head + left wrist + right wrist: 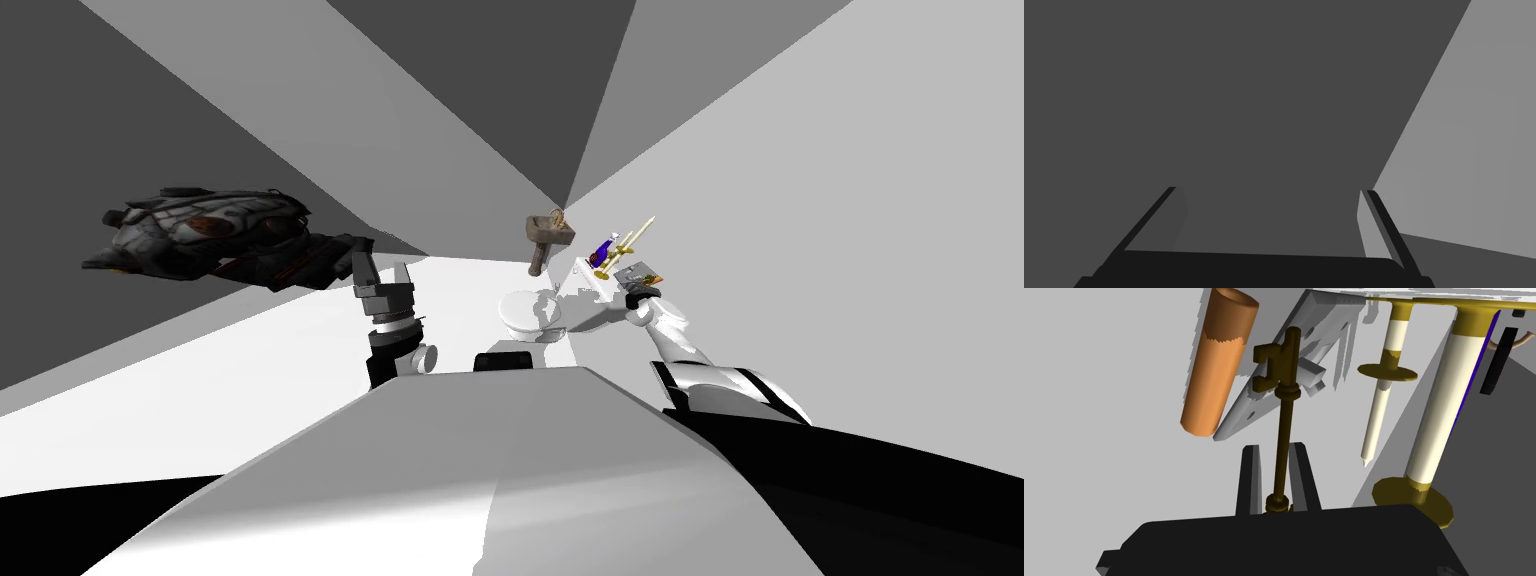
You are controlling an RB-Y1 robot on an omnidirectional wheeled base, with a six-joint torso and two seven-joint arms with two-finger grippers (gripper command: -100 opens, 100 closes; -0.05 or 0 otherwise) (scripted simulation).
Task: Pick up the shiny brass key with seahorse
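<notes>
The right gripper (pixel 1275 448) has its two fingers partly closed around the thin stem of the dark gold key (pixel 1282 428). The key sticks straight out past the fingertips, with its toothed end farthest away. The end by the gripper's dark box is hidden, so I can't see a seahorse. Just beyond the teeth lies a flat grey plate (pixel 1324 323). An orange tube (pixel 1219 363) is on one side of it and white candles (pixel 1381 413) on gold stands are on the other. So the grab doesn't look done yet. I think closing the fingers tight and lifting the key clear is what's left. I can't tell if it is off the white surface yet. The left gripper (pixel 1269 220) is far from all this, wide open and holding nothing.
</notes>
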